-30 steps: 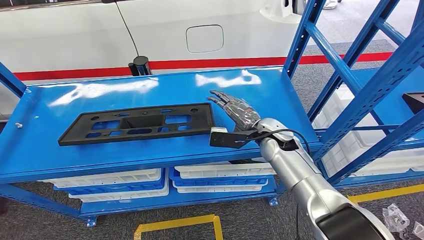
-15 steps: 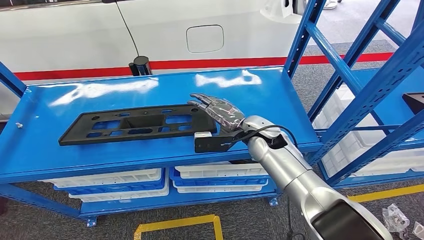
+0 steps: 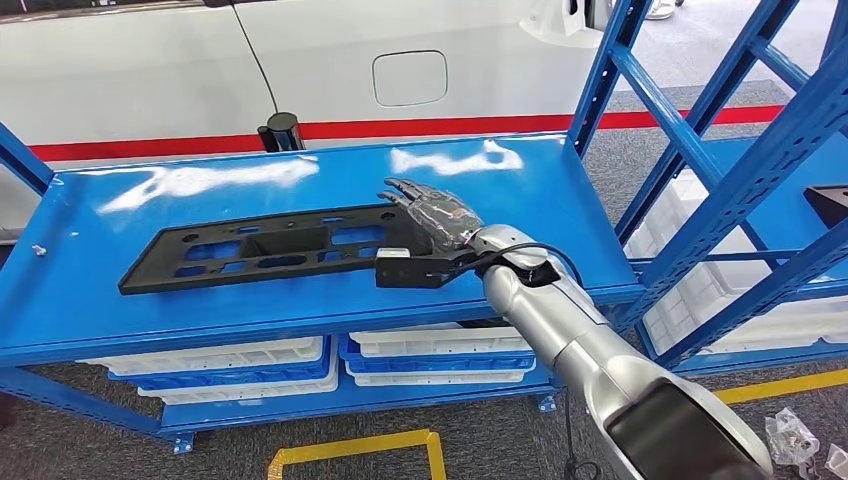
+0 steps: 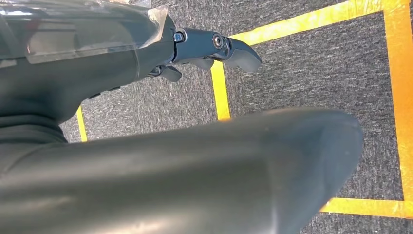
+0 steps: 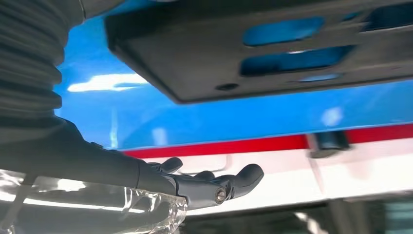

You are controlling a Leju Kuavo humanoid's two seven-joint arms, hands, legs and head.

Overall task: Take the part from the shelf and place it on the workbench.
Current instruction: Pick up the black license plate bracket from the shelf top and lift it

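Observation:
The part point(image 3: 260, 250) is a long black plastic plate with several cut-outs, lying flat on the glossy blue workbench point(image 3: 300, 170). My right hand point(image 3: 435, 212) is stretched flat with fingers apart over the plate's right end, holding nothing; I cannot tell whether it touches the plate. The right wrist view shows the plate's end point(image 5: 253, 53) close to the fingers point(image 5: 204, 183) with the blue bench top point(image 5: 122, 112) behind. My left hand point(image 4: 204, 48) hangs over the grey floor, fingers extended and empty.
Blue shelf uprights point(image 3: 720, 200) stand close on the right, with another dark part point(image 3: 830, 200) on that shelf. White and blue trays point(image 3: 440, 350) sit under the bench. A white car point(image 3: 400, 60) stands behind it. Yellow tape point(image 3: 350, 445) marks the floor.
My right hand has moved left along the bench, from beside the plate's right end to over it. The plate has hardly shifted.

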